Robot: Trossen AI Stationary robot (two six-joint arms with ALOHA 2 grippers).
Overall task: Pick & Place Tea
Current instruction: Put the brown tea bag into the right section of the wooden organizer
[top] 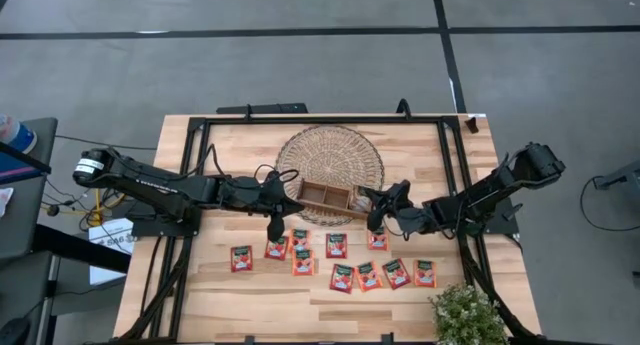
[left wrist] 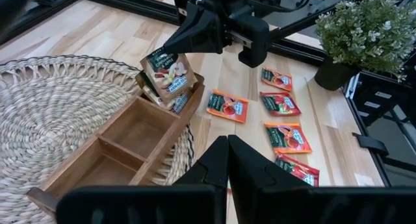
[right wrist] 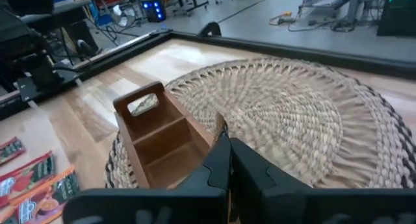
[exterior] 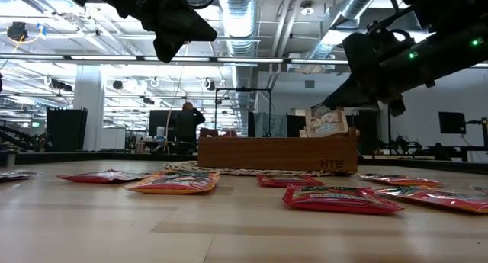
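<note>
My right pincer (left wrist: 170, 47), closed on a beige tea sachet (left wrist: 168, 71), hangs over the wooden tray's (top: 325, 195) right compartment for release; my left pincer (top: 275, 228) waits closed, empty.

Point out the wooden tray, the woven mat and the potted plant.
wooden tray (top: 322, 194): high view, on its middle divider.
woven mat (top: 330, 150): high view, on the bare weave beyond the tray.
potted plant (left wrist: 364, 29): left wrist view, on its leaves.
</note>
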